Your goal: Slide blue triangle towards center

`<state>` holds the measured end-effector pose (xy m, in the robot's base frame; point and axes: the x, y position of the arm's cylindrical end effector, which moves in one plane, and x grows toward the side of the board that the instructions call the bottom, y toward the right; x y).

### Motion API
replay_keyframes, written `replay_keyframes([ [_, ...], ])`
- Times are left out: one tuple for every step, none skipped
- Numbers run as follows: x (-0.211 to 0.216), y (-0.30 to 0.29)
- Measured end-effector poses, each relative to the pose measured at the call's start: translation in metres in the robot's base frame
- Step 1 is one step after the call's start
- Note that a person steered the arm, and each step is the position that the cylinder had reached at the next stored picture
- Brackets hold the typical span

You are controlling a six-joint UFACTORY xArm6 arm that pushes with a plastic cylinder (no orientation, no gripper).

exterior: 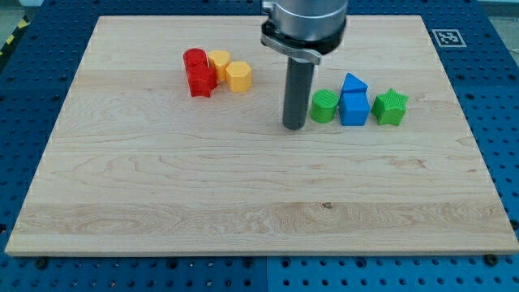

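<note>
The blue triangle (353,83) lies right of the board's centre, touching the top of a blue cube (353,109). A green cylinder (324,106) sits against the cube's left side and a green star-shaped block (390,107) against its right. My tip (293,126) rests on the board just left of the green cylinder, a small gap between them, and lower left of the blue triangle.
A red cylinder (195,59), a red star-like block (201,81), a yellow block (219,62) and a yellow hexagon (239,76) cluster at the upper left. The wooden board (162,195) lies on a blue perforated table. A tag marker (447,37) is at the top right corner.
</note>
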<state>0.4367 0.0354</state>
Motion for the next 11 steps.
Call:
replay_keyframes([
  [-0.024, -0.005],
  [-0.047, -0.004],
  [-0.070, -0.003],
  [-0.091, 0.006],
  [-0.098, 0.042],
  [-0.098, 0.096],
  [-0.092, 0.150],
  [-0.067, 0.155],
  [-0.064, 0.154],
  [-0.064, 0.151],
  [-0.064, 0.137],
])
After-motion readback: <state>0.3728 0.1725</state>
